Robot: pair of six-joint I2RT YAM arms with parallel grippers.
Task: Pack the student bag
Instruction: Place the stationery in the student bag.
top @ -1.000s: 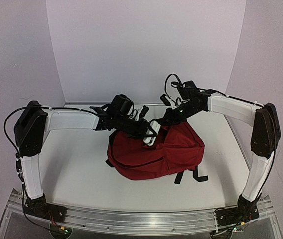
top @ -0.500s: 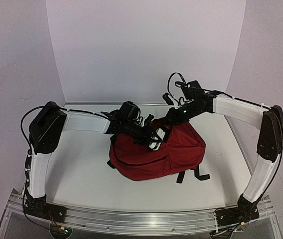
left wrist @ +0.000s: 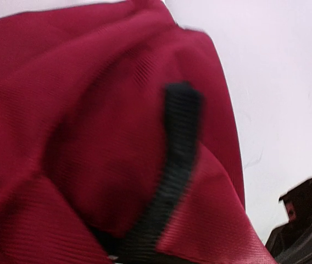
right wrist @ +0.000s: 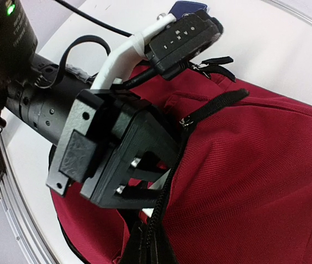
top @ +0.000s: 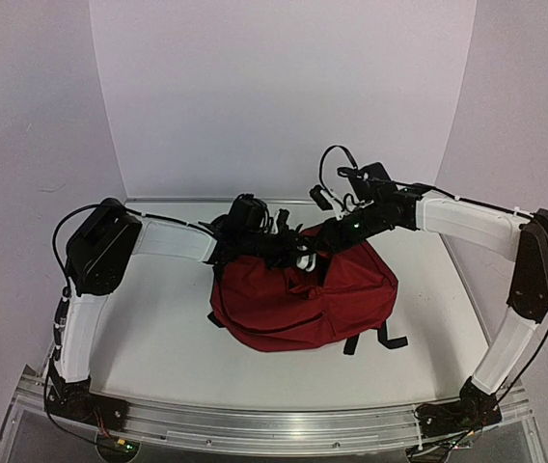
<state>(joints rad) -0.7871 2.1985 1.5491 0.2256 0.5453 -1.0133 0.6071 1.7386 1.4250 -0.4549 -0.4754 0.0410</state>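
The student bag, a dark red backpack with black straps, lies in the middle of the table with its top opening toward the back. My left gripper reaches into that opening. In the right wrist view its fingers are shut on a white flat item that is partly inside the bag. My right gripper sits at the opening's right side, shut on the black zipper trim and holding it up. The left wrist view shows mostly red fabric and a black strap.
The bag's black straps trail toward the near right. White walls close in the table at the back and sides. The aluminium base rail runs along the near edge. A blue corner shows behind the left wrist.
My left arm has pushed right and forward, carrying the white item deeper into the bag, so less of it shows. My right gripper has kept its hold at the opening.
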